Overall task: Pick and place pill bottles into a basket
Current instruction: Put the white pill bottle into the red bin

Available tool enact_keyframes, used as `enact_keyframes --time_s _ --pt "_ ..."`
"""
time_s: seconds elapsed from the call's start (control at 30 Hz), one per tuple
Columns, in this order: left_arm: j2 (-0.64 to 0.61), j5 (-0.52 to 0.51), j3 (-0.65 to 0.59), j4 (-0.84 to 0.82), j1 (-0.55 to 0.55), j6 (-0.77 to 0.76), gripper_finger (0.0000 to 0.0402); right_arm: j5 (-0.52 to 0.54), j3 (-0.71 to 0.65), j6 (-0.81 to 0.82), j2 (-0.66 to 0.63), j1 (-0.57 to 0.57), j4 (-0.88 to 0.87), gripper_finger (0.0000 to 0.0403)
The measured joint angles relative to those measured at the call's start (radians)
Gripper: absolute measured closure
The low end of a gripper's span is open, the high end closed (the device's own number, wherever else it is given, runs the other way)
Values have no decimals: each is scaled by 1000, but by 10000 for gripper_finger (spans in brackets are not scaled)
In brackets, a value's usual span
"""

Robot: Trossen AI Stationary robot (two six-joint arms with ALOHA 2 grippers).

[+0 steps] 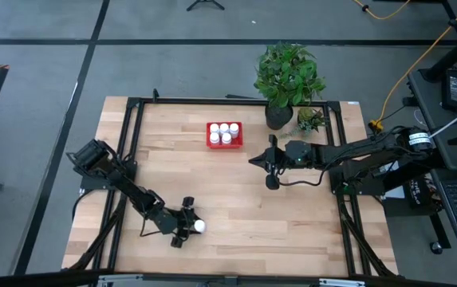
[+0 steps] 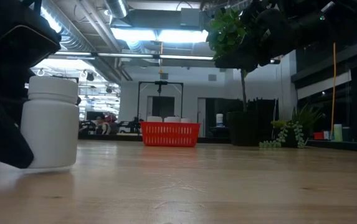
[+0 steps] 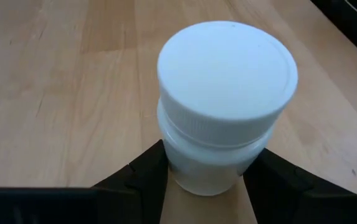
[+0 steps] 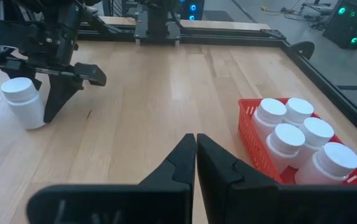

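Observation:
One white pill bottle (image 1: 200,226) stands upright on the wooden table near its front edge; it also shows in the low view (image 2: 50,124) and the left wrist view (image 3: 225,93). My left gripper (image 1: 193,226) is shut on it. The red basket (image 1: 211,135) sits at the far middle of the table and holds several white bottles (image 4: 303,140). My right gripper (image 1: 269,165) hovers to the right of the basket, shut and empty; its fingers (image 4: 184,165) lie together. My left gripper pinches the bottle's body below the cap (image 3: 169,165) between its two fingers, one on each side. The fingers come slanting down from the table's left. The bottle is upright with its base on the table (image 2: 48,167).
A dark pot with a leafy plant (image 1: 280,112) and a small plant (image 1: 311,119) stand at the far right behind my right arm. Black frame rails (image 1: 136,104) run along the table's edges. Bare wood lies between the bottle and the basket.

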Motion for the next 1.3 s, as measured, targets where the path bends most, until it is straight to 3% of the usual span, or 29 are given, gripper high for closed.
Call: enact_keyframes --time_s 0.27,0.57,0.77,0.97,1.3 --pt "-82 61 0 -81 39 11 230 0 0 18 0 0 0 383" --pt "-362 123 1 -340 164 145 231 0 0 53 0 0 -2 383" --pt "-496 220 1 -357 279 255 231 0 0 53 0 0 0 383" --pt "-529 347 1 -359 425 276 231 0 0 53 0 0 40 383" --pt "-529 363 110 -485 578 396 231 -9 13 48 0 0 119 383"
